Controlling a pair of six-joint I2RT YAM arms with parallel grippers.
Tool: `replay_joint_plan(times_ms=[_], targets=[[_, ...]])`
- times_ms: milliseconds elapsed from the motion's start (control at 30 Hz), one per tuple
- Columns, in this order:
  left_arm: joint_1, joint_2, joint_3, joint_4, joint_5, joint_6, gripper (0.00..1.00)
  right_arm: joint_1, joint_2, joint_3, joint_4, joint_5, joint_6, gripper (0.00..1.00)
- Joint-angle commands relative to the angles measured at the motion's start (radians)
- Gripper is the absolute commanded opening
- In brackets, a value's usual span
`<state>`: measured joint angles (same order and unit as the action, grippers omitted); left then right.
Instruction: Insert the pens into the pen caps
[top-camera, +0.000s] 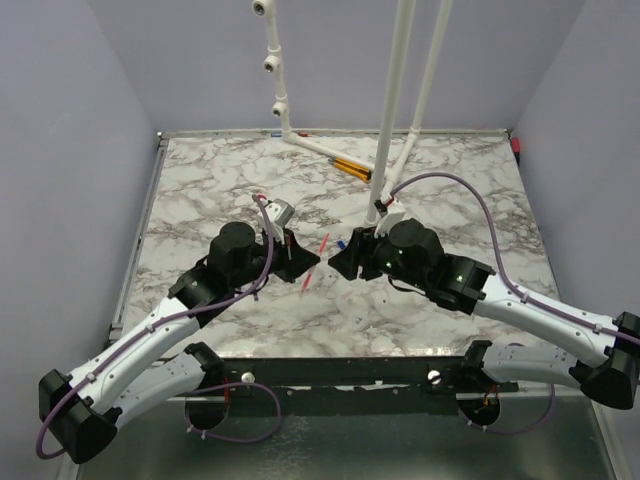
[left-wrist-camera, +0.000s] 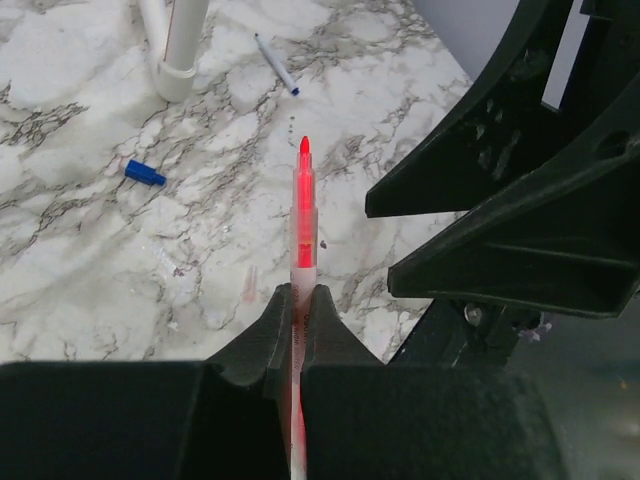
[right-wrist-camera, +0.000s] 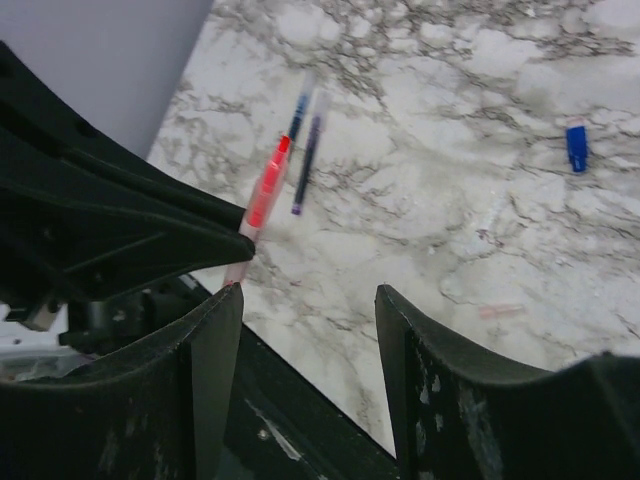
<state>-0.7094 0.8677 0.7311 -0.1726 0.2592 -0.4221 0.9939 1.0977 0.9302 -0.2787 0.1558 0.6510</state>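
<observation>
My left gripper is shut on the pink-red pen, whose tip points forward above the marble table. The held pen also shows in the right wrist view. My right gripper is open and empty, facing the left one a short way off. A blue cap lies on the table between them. A pale pink cap lies flat nearby. A blue pen lies farther off. Two thin pens, blue and dark, lie side by side beyond the held pen.
A white pipe frame stands on the table's far half, one foot close to the blue cap. Orange-and-black sticks lie by the back pipe. Grey walls close three sides; a dark rail runs along the near edge.
</observation>
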Motion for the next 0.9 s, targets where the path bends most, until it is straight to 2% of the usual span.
replay_joint_plan(times_ms=[0,200,533,867], targets=[[-0.002,-0.072,-0.037,0.042,0.076,0.021,0.00,-0.001,-0.065,-0.011,0.156,-0.094,0.064,0.60],[-0.002,-0.125,-0.051,0.067,0.122,0.012,0.00,-0.001,-0.113,-0.050,0.235,-0.091,0.080,0.59],[-0.002,-0.168,-0.068,0.137,0.223,0.002,0.00,-0.001,-0.085,-0.036,0.300,-0.148,0.058,0.57],[-0.002,-0.174,-0.077,0.167,0.255,-0.011,0.00,-0.001,-0.054,-0.023,0.338,-0.208,0.055,0.44]])
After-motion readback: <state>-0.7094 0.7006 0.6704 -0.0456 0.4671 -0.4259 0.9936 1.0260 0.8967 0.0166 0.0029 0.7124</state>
